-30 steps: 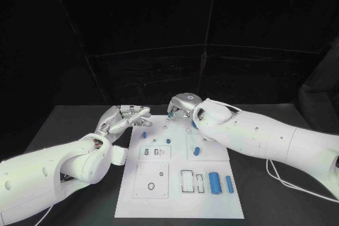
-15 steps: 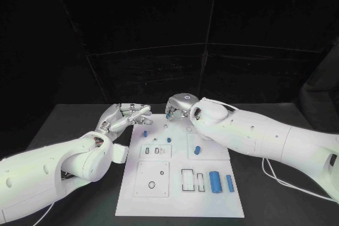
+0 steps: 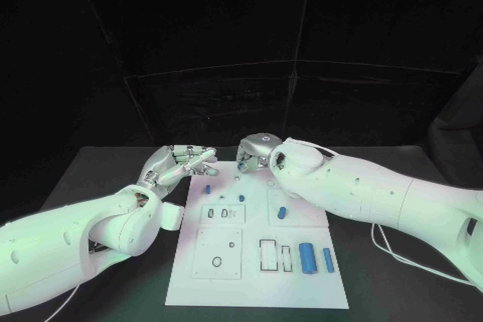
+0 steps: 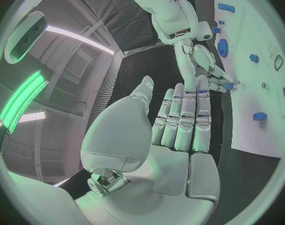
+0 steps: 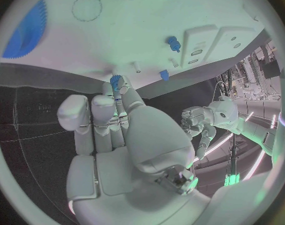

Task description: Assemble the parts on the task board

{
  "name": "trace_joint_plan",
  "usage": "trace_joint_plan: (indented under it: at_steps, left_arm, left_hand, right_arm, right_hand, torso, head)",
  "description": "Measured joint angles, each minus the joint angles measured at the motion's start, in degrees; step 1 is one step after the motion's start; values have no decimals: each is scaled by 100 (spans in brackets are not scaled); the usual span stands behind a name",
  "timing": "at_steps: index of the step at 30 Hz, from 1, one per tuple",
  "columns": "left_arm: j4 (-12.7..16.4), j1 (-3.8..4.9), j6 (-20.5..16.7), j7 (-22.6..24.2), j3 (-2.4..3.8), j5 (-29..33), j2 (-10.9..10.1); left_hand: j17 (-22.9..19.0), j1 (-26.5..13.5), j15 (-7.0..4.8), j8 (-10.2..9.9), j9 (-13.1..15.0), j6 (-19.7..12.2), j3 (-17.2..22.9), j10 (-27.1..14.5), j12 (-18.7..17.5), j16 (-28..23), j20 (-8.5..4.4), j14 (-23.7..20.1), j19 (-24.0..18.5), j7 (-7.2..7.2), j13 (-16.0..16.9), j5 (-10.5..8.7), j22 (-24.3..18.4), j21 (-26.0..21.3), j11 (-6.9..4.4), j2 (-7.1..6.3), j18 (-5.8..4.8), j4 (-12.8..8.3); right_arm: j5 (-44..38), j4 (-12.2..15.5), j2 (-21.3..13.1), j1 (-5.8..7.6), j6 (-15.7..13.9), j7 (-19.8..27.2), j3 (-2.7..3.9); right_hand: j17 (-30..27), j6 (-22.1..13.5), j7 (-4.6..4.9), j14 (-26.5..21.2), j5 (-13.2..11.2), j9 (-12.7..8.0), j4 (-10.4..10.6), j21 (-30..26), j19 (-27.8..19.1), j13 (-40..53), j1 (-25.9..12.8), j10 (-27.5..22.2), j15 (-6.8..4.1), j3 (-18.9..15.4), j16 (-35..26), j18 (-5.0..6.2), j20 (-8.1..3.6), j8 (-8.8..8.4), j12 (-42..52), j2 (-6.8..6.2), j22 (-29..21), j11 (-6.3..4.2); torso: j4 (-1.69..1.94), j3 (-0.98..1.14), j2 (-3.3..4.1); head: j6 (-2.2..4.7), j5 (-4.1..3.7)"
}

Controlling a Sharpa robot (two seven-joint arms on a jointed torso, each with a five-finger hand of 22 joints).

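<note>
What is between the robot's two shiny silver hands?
In the head view, only the bare far edge of the white task board lies between the left hand and right hand.

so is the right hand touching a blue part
Touching. In the right wrist view, the right hand has a small blue part pinched at its fingertips, by the task board edge.

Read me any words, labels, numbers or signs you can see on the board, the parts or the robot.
None can be read.
The white task board carries only outlines and holes, no lettering.
The blue parts are plain.
The right hand bears a small ring mark on its back, not a letter or number.
</note>
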Motion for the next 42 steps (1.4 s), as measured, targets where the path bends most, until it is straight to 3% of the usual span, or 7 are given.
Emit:
trace_joint_plan:
  at_steps: [11, 21, 25, 32, 37, 39, 42]
  left_arm:
    - [-5, 8, 46, -10, 0, 2, -3]
    - [-14, 19, 105, -35, 0, 3, -6]
    - [-18, 21, 130, -49, 0, 3, -6]
    - [-17, 26, 166, -76, 0, 4, -35]
    - [-20, 28, 192, -87, 0, 4, -63]
    - [-30, 28, 199, -89, -2, 4, -66]
    - [-61, 28, 211, -91, -2, 4, -59]
  left_hand:
    - [9, -12, 20, -22, 0, 0, -2, 0, 0, 0, 0, -20, 0, 0, -1, 0, -6, -23, 0, 12, 0, -2]
    - [17, -25, 20, -22, 0, 0, -16, 0, 0, 0, 0, -20, 0, 0, 4, 0, -11, -23, 0, 25, 0, -16]
    - [27, -25, 20, -22, 0, 0, -16, 0, -24, -22, 0, -20, 0, 0, 4, 0, -15, -23, 0, 25, -1, -16]
    - [37, -25, -2, -22, 0, 0, -16, 0, -24, -22, 0, -42, 0, 0, 4, 0, -16, -23, 0, 25, -1, -16]
    - [44, -25, -2, -44, 0, 0, -16, 0, -24, -22, 0, -42, 0, 0, 3, 0, -23, -46, 0, 25, -1, -16]
    - [44, -16, -1, -44, 1, 0, -15, 0, -24, -22, 0, -42, 0, 0, 3, 0, -23, -46, 0, 34, -2, -16]
    - [44, -3, -1, -44, 1, 0, -15, 0, -24, -22, 1, -42, 0, 0, 8, 0, -23, -46, 0, 48, -1, -16]
  right_arm:
    - [-122, -29, 46, 0, 75, -130, 0]
    - [-181, -53, 57, -1, 74, -184, -2]
    - [-193, 26, -12, -1, 44, -198, -2]
    - [-155, 582, -547, 1, -96, -214, -2]
    - [115, 1263, -1281, 21, -187, -289, -2]
    - [287, 1416, -1482, 25, -201, -331, -1]
    - [606, 1593, -1739, 26, -201, -416, -1]
  right_hand:
    - [-14, -111, 49, -21, 41, 0, 0, 26, -36, 0, -155, -96, 21, 0, 7, 0, 36, -17, 0, -151, 13, 50]
    - [-67, -1041, 126, -62, 52, -18, 119, 66, -115, 9, -484, -391, 62, -152, 38, 1, 115, -39, 0, -440, 6, 143]
    - [-46, -1178, 133, -62, 52, -16, 122, 66, -114, 24, -482, -421, 62, -148, 76, 0, 114, -39, 0, -438, -2, 132]
    - [146, -967, 93, -60, 234, 44, 178, 162, -79, 90, -478, -137, 60, -92, 249, -46, 125, 79, 155, -435, 134, 80]
    - [539, -716, 21, 20, 352, 72, 231, 367, 123, 331, -467, 690, -25, -102, 549, -94, -3, 171, 587, -423, 507, -82]
    - [734, -749, -15, 12, 422, 58, 288, 454, 228, 522, -564, 1013, -98, -160, 689, -184, -43, 171, 847, -521, 669, -155]
    - [1179, -819, -84, 11, 490, 31, 495, 614, 381, 961, -773, 1241, -116, -185, 990, -183, -94, 117, 1322, -730, 981, -196]
  torso:
    - [-10, -1, 0]
    - [-13, -1, 0]
    - [-19, 1, -1]
    - [-53, 2, -15]
    - [-70, 3, -24]
    - [-81, 3, -27]
    - [-105, 3, -33]
  head:
    - [-20, 30]
    - [-19, 29]
    - [-18, 15]
    - [12, 3]
    - [24, -9]
    - [35, -16]
    - [44, -19]
